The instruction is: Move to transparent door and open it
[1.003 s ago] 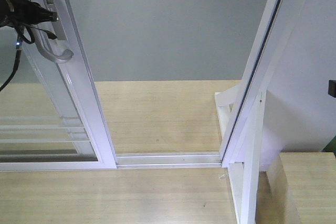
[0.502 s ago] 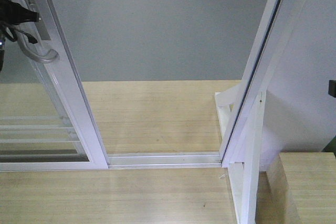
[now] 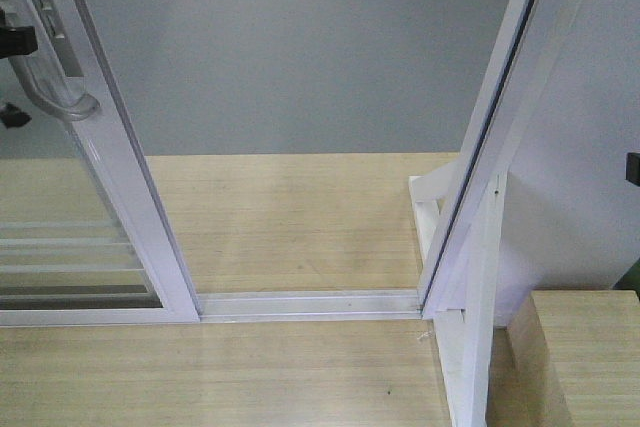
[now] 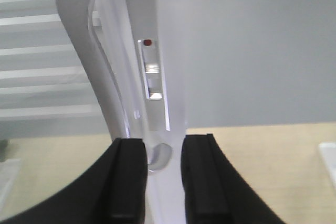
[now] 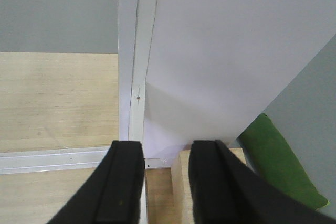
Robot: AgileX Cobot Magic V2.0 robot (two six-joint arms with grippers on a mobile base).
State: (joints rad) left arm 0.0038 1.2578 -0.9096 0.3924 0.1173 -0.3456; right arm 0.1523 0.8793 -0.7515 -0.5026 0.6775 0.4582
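The transparent door (image 3: 125,177) stands at the left of the front view, its white stile leaning and thin white bars (image 3: 70,247) showing behind the glass. Its curved grey handle (image 3: 60,97) sits near the top left. Only a black part of my left gripper (image 3: 14,41) shows at the picture's edge beside the handle. In the left wrist view the left gripper (image 4: 163,148) is open, its black fingers (image 4: 128,182) on either side of the handle's lower end (image 4: 159,158) and the stile (image 4: 176,51) with the lock plate (image 4: 149,72). My right gripper (image 5: 166,182) is open and holds nothing.
A doorway gap opens onto a wooden floor and a grey wall (image 3: 320,47). The floor track (image 3: 310,304) runs across it. The white jamb (image 3: 500,127) and white panel (image 5: 220,51) stand at the right, with a wooden box (image 3: 585,357) and something green (image 5: 278,161) beside them.
The door has slid further left with its handle and my left gripper, so the doorway gap is wider. The right side has not changed.
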